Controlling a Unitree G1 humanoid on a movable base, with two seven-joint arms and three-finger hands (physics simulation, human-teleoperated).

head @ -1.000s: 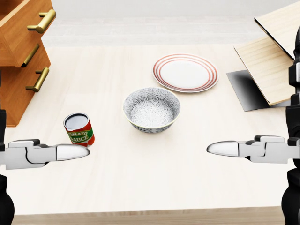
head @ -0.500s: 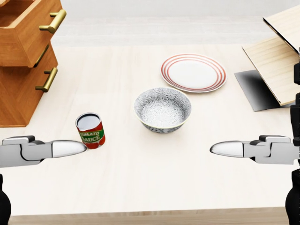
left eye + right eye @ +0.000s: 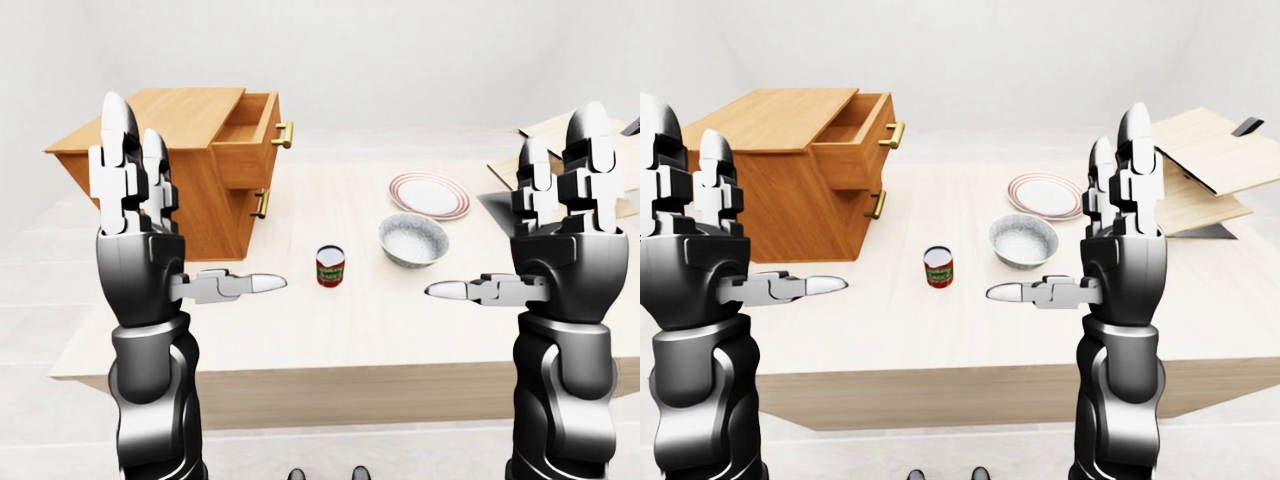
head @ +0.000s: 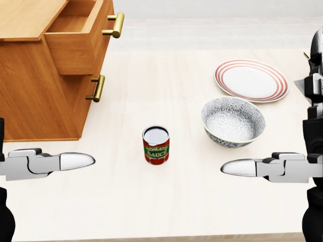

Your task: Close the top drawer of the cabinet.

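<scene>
A wooden cabinet (image 4: 30, 96) stands on the table's left side. Its top drawer (image 4: 75, 48) is pulled out toward the right, with a brass handle (image 4: 114, 24) on its face. The lower drawer's handle (image 4: 97, 88) sits flush below. My left hand (image 3: 135, 200) is raised and open, fingers up and thumb pointing inward, well short of the cabinet. My right hand (image 3: 1125, 215) is held the same way, open, on the right. Neither hand touches anything.
A tomato sauce can (image 4: 156, 144) stands at the table's (image 4: 151, 206) middle. A patterned bowl (image 4: 232, 121) and a red-striped plate (image 4: 251, 80) lie to its right. Light wooden boards (image 3: 1205, 160) lean at the far right.
The camera has shifted left: can, bowl and plate slid right in the head view, and the cabinet with its open drawer came further into view. Both hands hold the same pose.
</scene>
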